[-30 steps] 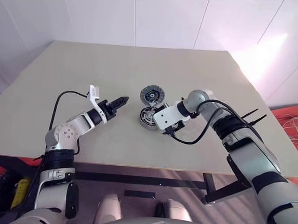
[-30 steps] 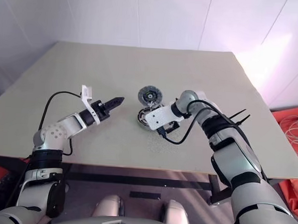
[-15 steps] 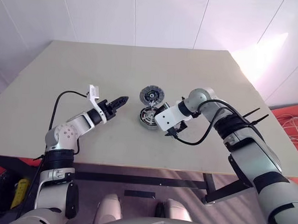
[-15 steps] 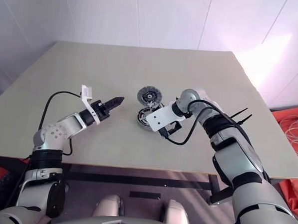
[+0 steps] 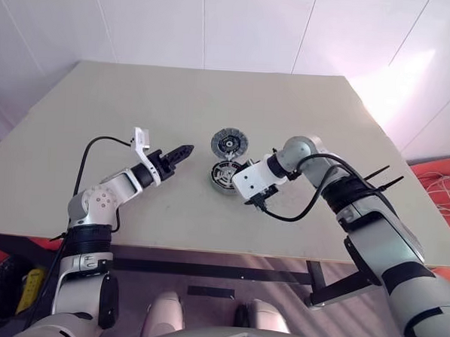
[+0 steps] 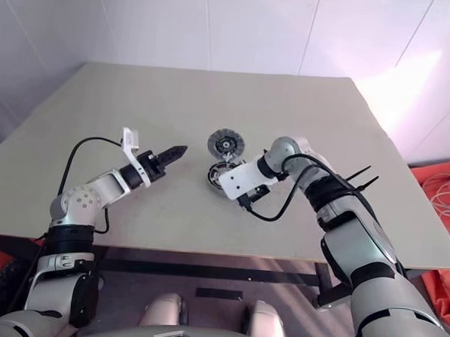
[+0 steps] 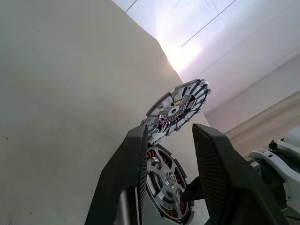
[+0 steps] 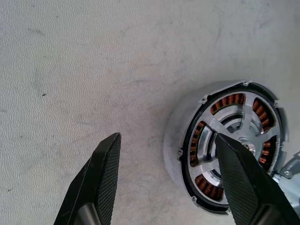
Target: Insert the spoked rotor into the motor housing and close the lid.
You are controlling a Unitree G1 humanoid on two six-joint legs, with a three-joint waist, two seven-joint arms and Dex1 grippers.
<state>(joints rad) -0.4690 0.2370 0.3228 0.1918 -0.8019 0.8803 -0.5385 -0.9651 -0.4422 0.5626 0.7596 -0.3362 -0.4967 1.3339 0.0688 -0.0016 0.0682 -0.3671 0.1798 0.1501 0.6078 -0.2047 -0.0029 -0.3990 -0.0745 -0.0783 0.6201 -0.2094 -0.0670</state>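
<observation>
**Motor assembly on table: rotor seated, lid standing open**

Table (image 5: 99, 117): large, beige, plain top; carries the whole assembly near its middle.

Right gripper (image 8: 164, 183): poised just beside and partly over the housing, pointing steeply down. Fingers (image 8: 101, 180) spread apart, one over bare tabletop, the other over the housing's rim; nothing between them, nothing grasped.

Left gripper (image 5: 184, 150): hangs above the table, well to the left of the assembly, pointing level toward it. Fingers (image 7: 124, 183) part-way apart with a gap between; nothing held.

Motor housing (image 8: 180, 140): round grey cup resting on the table, mouth upward, copper-coloured windings visible around the inside.

Lid (image 5: 229, 142): round ribbed disc, inner face showing, tilted up and open at the housing's far edge, touching its rim.

Spoked rotor (image 8: 236, 136): shiny silver spokes, lying inside the housing over the windings.
</observation>
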